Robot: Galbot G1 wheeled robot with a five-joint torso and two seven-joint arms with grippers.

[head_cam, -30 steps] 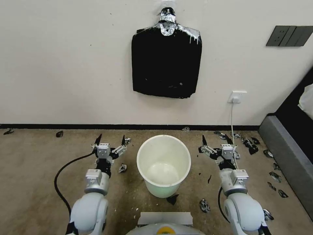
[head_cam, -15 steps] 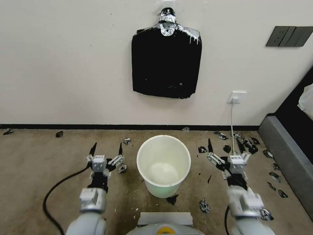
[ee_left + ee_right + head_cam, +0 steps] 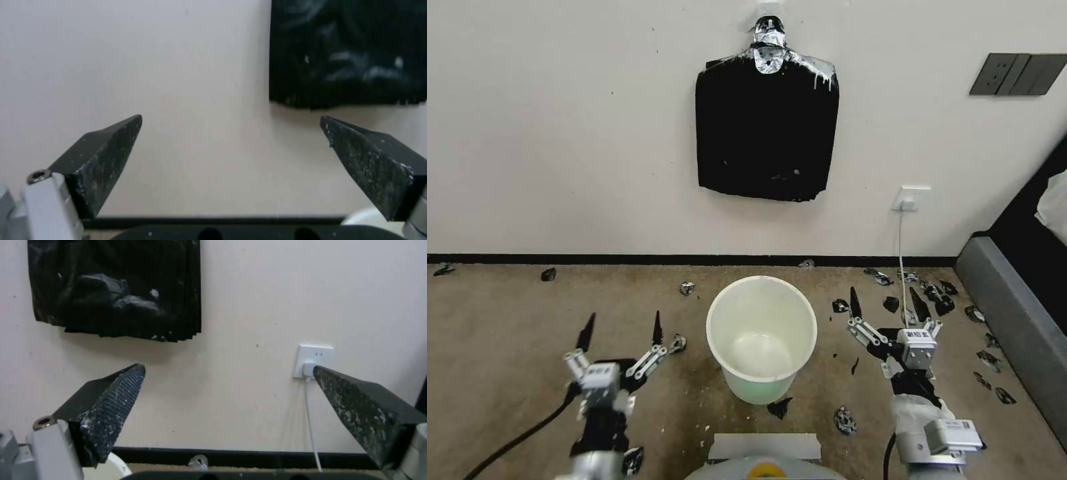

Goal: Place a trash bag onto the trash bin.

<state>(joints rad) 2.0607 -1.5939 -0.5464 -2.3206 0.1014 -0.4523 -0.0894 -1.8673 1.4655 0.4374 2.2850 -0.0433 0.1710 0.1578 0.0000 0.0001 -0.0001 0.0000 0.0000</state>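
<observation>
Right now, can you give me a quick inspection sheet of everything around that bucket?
Surface: tan carpet floor, gritty.
Job's things: trash bin upright, unlined; no single loose bag seen.
Clutter: torn black scraps, mostly to the bin's right.
Grippers: left gripper and right gripper both open, holding nothing, flanking the bin.
Cables: white cord from wall socket; black cable by left arm.
Surroundings: stack of black bags taped to wall.

The trash bin (image 3: 762,337) stands on the floor at centre, the left gripper (image 3: 622,330) to its left and the right gripper (image 3: 887,303) to its right, while the stack of bags (image 3: 767,127) hangs on the far wall behind the bin
</observation>
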